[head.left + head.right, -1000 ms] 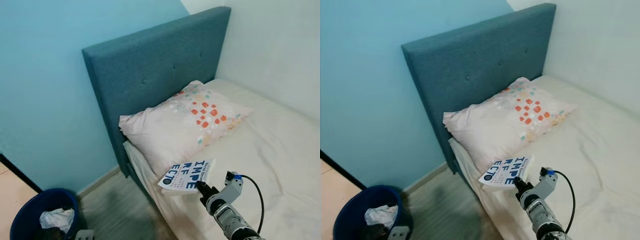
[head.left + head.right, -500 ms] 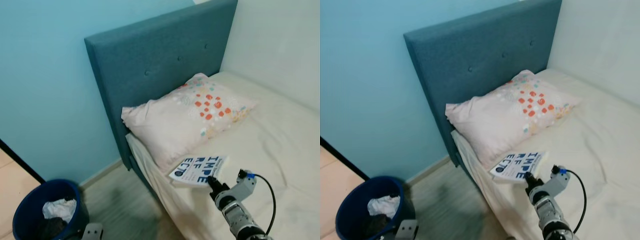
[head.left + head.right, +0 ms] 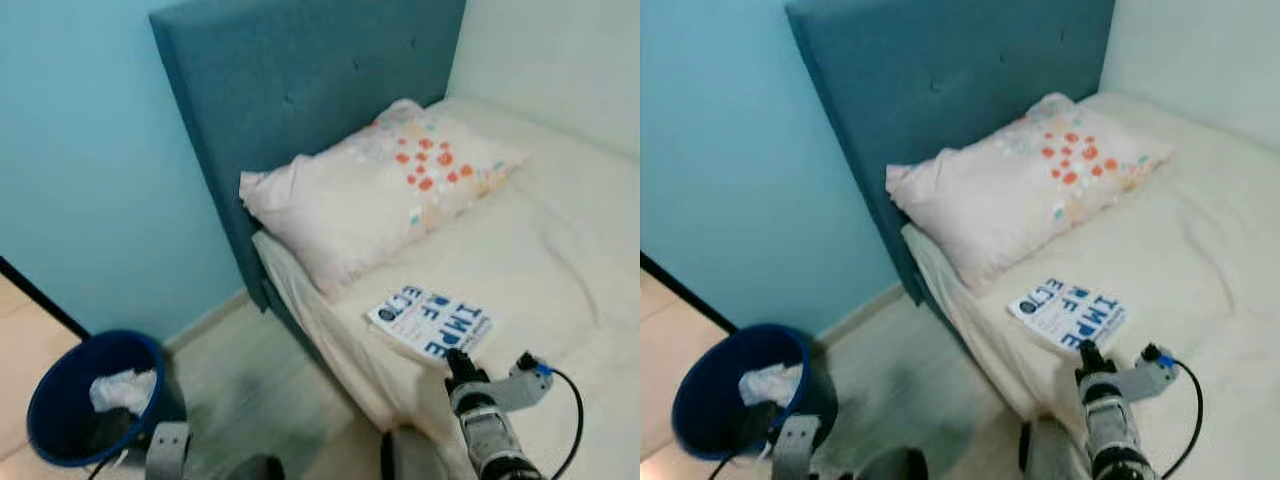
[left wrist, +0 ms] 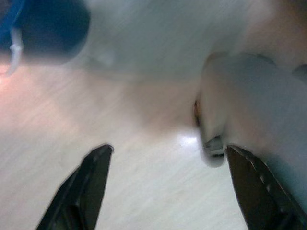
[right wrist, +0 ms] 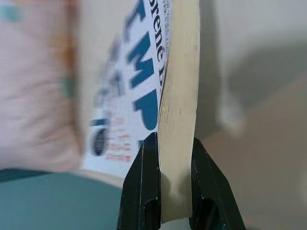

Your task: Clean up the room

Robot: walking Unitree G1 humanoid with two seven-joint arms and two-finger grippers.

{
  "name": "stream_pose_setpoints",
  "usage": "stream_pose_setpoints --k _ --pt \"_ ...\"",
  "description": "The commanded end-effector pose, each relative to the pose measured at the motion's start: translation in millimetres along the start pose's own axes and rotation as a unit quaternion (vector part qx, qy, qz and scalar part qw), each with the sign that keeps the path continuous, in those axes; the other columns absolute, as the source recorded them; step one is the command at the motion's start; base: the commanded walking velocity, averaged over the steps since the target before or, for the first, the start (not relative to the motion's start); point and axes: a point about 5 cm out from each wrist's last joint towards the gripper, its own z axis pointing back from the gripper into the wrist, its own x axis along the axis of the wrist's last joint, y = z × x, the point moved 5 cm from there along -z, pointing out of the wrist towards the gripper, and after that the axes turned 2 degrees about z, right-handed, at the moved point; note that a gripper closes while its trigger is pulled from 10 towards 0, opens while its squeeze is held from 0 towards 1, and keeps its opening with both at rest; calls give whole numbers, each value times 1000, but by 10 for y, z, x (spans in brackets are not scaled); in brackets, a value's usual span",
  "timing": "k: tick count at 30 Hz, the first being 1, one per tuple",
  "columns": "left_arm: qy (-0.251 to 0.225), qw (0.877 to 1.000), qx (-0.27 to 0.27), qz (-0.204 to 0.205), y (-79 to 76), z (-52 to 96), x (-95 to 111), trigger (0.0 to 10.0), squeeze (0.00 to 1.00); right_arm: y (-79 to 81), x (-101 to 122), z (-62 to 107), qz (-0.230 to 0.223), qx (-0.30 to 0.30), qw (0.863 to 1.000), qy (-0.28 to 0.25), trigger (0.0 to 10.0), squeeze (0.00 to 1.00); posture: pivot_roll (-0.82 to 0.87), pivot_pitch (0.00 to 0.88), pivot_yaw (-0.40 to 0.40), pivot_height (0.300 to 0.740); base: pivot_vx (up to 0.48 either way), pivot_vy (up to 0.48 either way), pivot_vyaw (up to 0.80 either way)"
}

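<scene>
1. Since a second ago my view has swung and dipped: the headboard (image 3: 300,90) now runs off the top of the picture and more floor (image 3: 270,400) shows below. Against the bed (image 3: 560,250), the book (image 3: 432,322) sits lower and further from the pillow (image 3: 380,190) than it did, its cover turned a little, the title still running much the same way.

2. My right pincer (image 5: 168,167) is clamped on the book's lower edge, one black finger on the cover and one on the back, the cream page block pinched between them. I judge the edge grip keeps the book fanned out in front of me, so the cover stays readable and the pages shut.

3. From my head the book hangs just over the mattress near the bed's edge, with the right pincer (image 3: 458,362) under it. I cannot tell whether it brushes the sheet.

4. My left pincer (image 4: 163,187) hangs idle over the floor, fingers spread apart and holding nothing.

5. The blue bin (image 3: 85,400), already holding crumpled paper (image 3: 122,388), stands on the floor by the wall, well apart from the book. A book likely belongs elsewhere.
</scene>
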Motion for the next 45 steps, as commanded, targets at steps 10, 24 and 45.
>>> stream_pose_setpoints --k 10,24,45 --pt "51 999 -8 6 209 227 -548 10000 0 185 -549 62 -19 19 996 80 10000 0 242 450 162 630 0 0 0" --pt "31 999 -17 12 177 213 -477 10000 0 522 -77 -161 33 55 998 24 10000 0 226 456 161 630 0 0 0" --pt "36 999 -20 8 184 225 -501 10000 0 -181 522 32 -10 -39 993 -110 10000 0 192 447 162 630 0 0 0"
